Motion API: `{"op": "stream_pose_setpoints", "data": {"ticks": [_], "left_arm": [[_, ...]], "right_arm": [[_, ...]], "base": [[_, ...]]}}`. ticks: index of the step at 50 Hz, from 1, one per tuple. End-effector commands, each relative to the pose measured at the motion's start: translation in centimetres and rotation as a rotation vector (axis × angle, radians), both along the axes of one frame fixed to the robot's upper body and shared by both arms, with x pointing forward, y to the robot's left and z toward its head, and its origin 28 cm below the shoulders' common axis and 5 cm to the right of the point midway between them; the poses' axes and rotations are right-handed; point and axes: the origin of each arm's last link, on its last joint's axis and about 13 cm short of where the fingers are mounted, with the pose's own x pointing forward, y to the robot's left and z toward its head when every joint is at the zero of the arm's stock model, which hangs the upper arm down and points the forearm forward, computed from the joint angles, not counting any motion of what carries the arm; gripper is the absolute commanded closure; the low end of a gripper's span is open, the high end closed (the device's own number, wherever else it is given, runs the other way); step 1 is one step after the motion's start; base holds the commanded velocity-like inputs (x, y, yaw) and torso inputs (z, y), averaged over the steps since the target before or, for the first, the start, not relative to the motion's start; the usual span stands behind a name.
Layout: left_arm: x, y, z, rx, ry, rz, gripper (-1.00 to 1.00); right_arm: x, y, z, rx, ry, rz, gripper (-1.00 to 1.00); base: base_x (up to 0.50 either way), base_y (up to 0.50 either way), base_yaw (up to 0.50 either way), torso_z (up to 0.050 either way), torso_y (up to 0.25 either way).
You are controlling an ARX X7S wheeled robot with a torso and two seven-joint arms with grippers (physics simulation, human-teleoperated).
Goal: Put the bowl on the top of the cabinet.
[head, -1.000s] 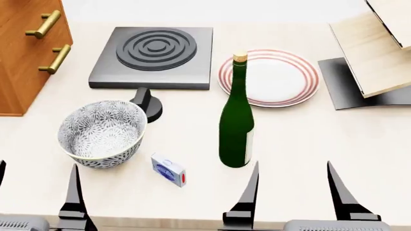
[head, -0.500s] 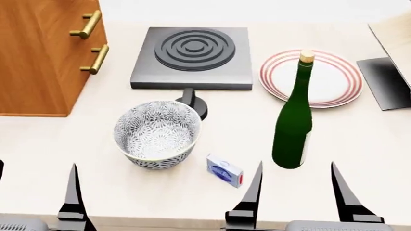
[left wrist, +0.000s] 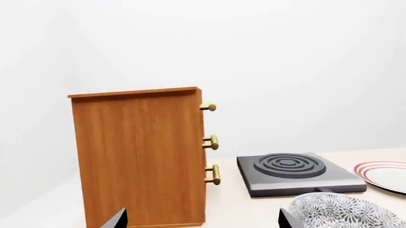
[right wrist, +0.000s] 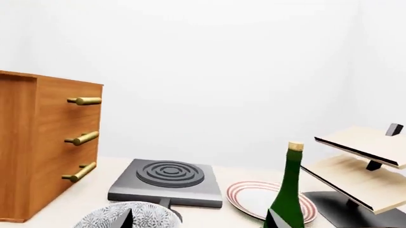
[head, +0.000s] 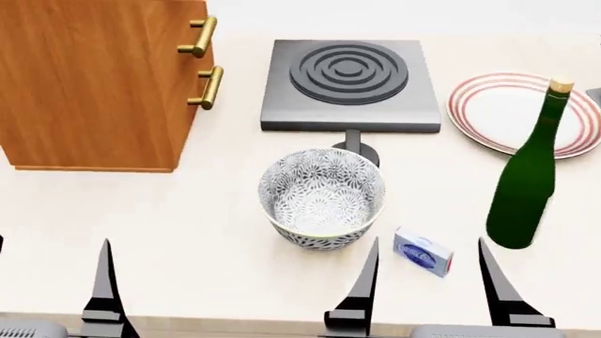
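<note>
shifting sideways to the left: nothing is lifted yet; every step of the job looks undone.
bowl: the bowl (head: pixel 322 198) stands upright on the table (head: pixel 188 232), just in front of the hot plate (head: pixel 348 84) and close by its knob; it is apart from the cabinet, off to that one's right in the head view. its rim also shows low in the left wrist view (left wrist: pixel 345 213) and the right wrist view (right wrist: pixel 130 217).
cabinet: the cabinet (head: pixel 98 81) stands on the table at far left, handles (head: pixel 199 36) facing the hot plate. its top (left wrist: pixel 134 92) is seen edge-on in the left wrist view; no object rises above that edge.
left gripper: the left gripper (left wrist: pixel 201 219) has fingers spread wide, nothing between them; it hangs near the table's front edge, short of the bowl.
right gripper: the right gripper (head: pixel 427 282) is spread wide too and empty, with the bowl just ahead of its left finger.
nearby things: a small box (head: pixel 423 251) lies just beside the bowl; a green bottle (head: pixel 528 176) stands to the right, in front of a red-rimmed plate (head: pixel 497 105); a pale rack (right wrist: pixel 362 166) shows in the right wrist view.
done: nothing, judging by how things lie.
left to do: reach the bowl, grip its rim, raise it above the cabinet's height, carry it over, set it down, let go.
risk: the box and bottle sit close to the right arm's path.
</note>
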Motion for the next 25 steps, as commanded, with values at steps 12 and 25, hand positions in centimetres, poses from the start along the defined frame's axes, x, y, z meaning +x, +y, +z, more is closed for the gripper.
{"op": "stream_pose_setpoints", "data": {"ticks": [12, 25], "left_arm": [[-0.10, 0.06, 0.06, -0.002, -0.002, 0.002, -1.00], [-0.10, 0.08, 0.08, -0.003, -0.003, 0.003, -1.00]], "right_arm": [[0.04, 0.16, -0.17, -0.007, 0.004, -0.003, -1.00], [0.14, 0.26, -0.26, -0.022, 0.000, -0.006, -1.00]], "base": [[0.00, 0.20, 0.00, 0.000, 0.000], [0.00, 0.44, 0.00, 0.000, 0.000]]}}
